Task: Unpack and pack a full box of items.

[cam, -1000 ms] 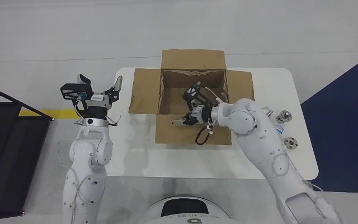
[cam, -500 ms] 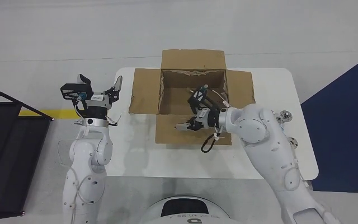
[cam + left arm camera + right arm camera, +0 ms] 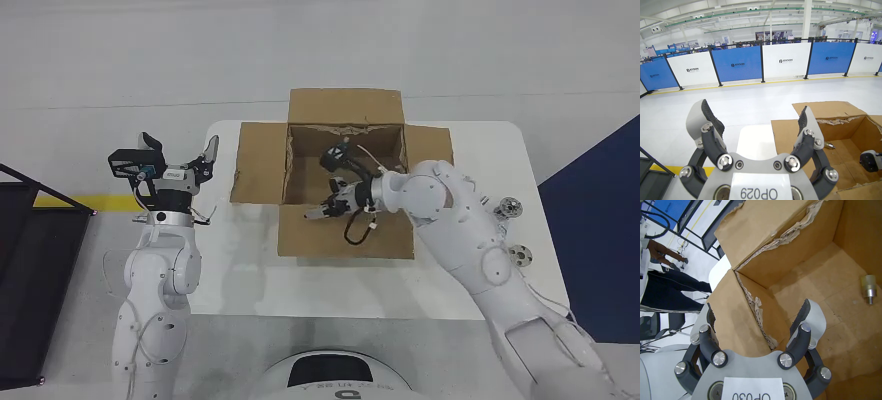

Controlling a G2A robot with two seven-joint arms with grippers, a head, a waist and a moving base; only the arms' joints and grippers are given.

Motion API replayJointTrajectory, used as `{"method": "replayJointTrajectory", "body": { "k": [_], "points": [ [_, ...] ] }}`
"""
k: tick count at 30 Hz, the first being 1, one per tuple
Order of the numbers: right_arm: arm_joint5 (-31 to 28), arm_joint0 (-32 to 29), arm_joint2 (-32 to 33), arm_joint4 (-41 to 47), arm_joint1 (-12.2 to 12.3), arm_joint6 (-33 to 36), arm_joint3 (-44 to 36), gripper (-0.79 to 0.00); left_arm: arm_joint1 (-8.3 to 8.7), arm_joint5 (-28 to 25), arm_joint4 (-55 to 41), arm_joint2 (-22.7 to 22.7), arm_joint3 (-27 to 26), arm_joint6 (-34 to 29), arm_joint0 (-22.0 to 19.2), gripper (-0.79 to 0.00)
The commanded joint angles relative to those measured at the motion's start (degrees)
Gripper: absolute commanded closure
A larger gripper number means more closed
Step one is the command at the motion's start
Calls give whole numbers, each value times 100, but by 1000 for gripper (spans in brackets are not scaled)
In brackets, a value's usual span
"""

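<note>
Open cardboard box (image 3: 345, 105) sat on the white table (image 3: 300, 285), all four flaps folded out, edges torn. Right gripper (image 3: 758, 304) was down at the box's near side with its fingers spread wide and nothing in them. A torn corner of the box wall stood between the two fingers (contact with the cardboard unclear). One small metal cylinder with a threaded stud (image 3: 869, 287) lay on its side on the box floor, close to a side wall and well apart from the right gripper. Left gripper (image 3: 754, 106) hung above the table's left edge, beside the box's left flap, fingers wide apart, also holding nothing. Two round metal parts (image 3: 509, 208) lay on the table to the right of the box.
</note>
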Motion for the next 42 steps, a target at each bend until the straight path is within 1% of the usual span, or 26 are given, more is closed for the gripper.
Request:
{"method": "replayJointTrajectory", "body": {
  "k": [1, 2, 5, 8, 11, 13, 15, 18, 19, 20, 22, 23, 24, 27, 29, 31, 32, 33, 34, 38, 39, 40, 42],
  "points": [
    [-45, 34, -51, 655, -12, 390, 46, -785, 0, 0, 0, 0, 0, 0, 0, -785],
    [-50, 70, -61, 1062, -9, 713, 77, -785, 0, 0, 0, 0, 0, 0, 0, -785],
    [-49, 90, -28, 1687, 20, 1217, 69, -785, 0, 0, 0, 0, 0, 0, 0, -785],
    [-40, 21, -10, 2006, 61, 1521, -73, -785, 0, 0, 0, 0, 0, 0, 0, -785],
    [2, -41, 15, 2053, 108, 1655, -247, -785, 0, 0, 0, 0, 0, 0, 0, -785],
    [18, -91, 68, 1872, 138, 1507, -360, -785, 0, 0, 0, 0, 0, 0, 0, -785],
    [83, -225, 179, 1304, 187, 1014, -600, -785, 0, 0, 0, 0, 0, 0, 0, -785],
    [381, -434, 284, 283, 244, 262, -871, -785, 0, 0, 0, 0, 0, 0, 0, -785],
    [426, -467, 254, 58, 250, 160, -900, -785, 0, 0, 0, 0, 0, 0, 0, -785],
    [484, -477, 147, -387, 254, 54, -902, -785, 0, 0, 0, 0, 0, 0, 0, -785],
    [648, -387, -62, -971, 238, 25, -742, -785, 0, 0, 0, 0, 0, 0, 0, -785],
    [934, -248, -272, -1394, 200, 13, -533, -785, 0, 0, 0, 0, 0, 0, 0, -785],
    [1064, -141, -489, -1663, 157, 57, -372, -785, 0, 0, 0, 0, 0, 0, 0, -785],
    [1254, 204, -1026, -2021, 3, 88, 87, -785, 0, 0, 0, 0, 0, 0, 0, -785],
    [1448, 387, -1307, -2296, -96, -5, 338, -785, 0, 0, 0, 0, 0, 0, 0, -785],
    [1516, 492, -1520, -2453, -170, -18, 513, -785, 0, 0, 0, 0, 0, 0, 0, -785],
    [1555, 566, -1642, -2501, -224, -15, 630, -717, 0, 0, 0, 0, 0, 0, 0, -785],
    [1572, 611, -1726, -2530, -261, 17, 715, -677, 0, 0, 0, 0, 0, 0, 0, -785],
    [1607, 656, -1802, -2562, -295, 74, 808, -668, 0, 0, 0, 0, 0, 0, 0, -785],
    [1835, 792, -1995, -2644, -418, 110, 1054, -517, 0, 0, 0, 0, 0, 0, 0, -785],
    [1888, 817, -2023, -2663, -444, 85, 1098, -434, 0, 0, 0, 0, 0, 0, 0, -785],
    [1930, 836, -2044, -2675, -466, 57, 1138, -391, 0, 0, 0, 0, 0, 0, 0, -785],
    [2034, 863, -2064, -2725, -502, -45, 1187, -348, 0, 0, 0, 0, 0, 0, 0, -785]
  ]
}}
